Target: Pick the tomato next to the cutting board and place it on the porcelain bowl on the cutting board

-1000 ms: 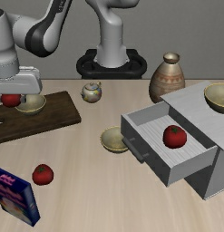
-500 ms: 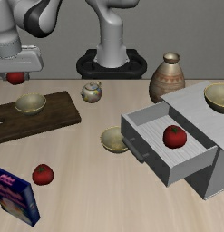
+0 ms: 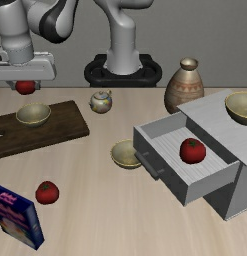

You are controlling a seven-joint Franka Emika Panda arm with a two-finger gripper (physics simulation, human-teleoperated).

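Gripper with tomato has shifted toward bowl.

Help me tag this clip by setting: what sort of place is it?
Probably a simulated kitchen tabletop: a dark wooden cutting board carrying a pale porcelain bowl, and a red tomato in an open grey drawer.

Vase, teapot, blue box

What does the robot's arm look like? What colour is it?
The arm is made of smooth, rounded white pieces with dark grey joints between them. It stands on a flat black base. The gripper at its end is a wide, light grey block.
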